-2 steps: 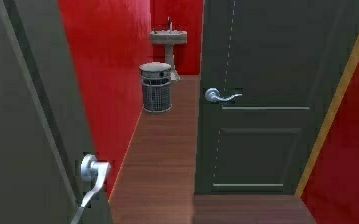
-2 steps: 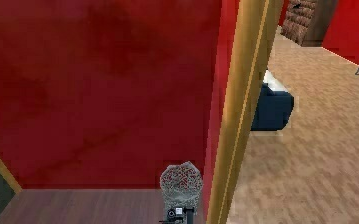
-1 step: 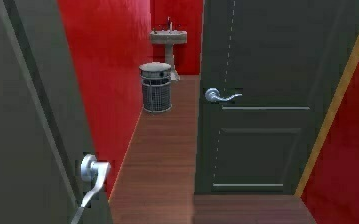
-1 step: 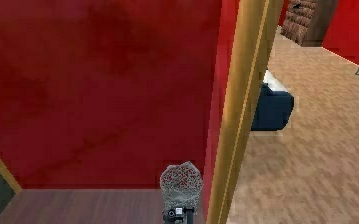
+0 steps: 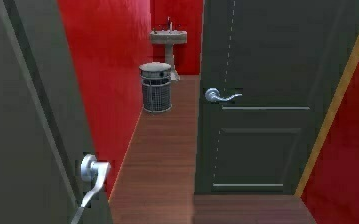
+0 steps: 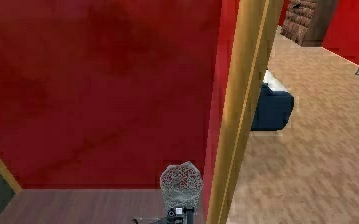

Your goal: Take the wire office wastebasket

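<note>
A grey wire wastebasket stands on the wooden floor of a narrow red-walled passage, against the wall at the forward view's left, some way ahead. In the arm side view a grey wire-mesh basket sits low against the red wall, beside a wooden door post. Just below it, at the bottom edge, is the gripper with a white marker square next to it. The mesh basket is at or behind the gripper's far end, so I cannot tell whether the gripper holds anything.
A white pedestal sink stands at the passage's far end. Dark doors with lever handles flank the way ahead. Past the post lie open wooden floor, a dark blue seat and a brown shelf.
</note>
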Controlling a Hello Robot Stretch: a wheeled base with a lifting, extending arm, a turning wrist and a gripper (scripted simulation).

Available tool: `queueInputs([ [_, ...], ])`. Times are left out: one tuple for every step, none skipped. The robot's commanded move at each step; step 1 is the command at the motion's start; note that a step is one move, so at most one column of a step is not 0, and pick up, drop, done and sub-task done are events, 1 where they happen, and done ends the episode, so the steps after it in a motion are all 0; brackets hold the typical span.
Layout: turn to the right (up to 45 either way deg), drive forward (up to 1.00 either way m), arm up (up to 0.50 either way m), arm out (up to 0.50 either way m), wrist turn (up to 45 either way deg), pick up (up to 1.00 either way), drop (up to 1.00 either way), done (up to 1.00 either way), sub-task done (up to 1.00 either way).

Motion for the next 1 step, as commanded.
queueInputs([
  [0.0, 0.0, 0.0, 0.0, 45.0, 0.0, 0.0, 0.0, 0.0],
])
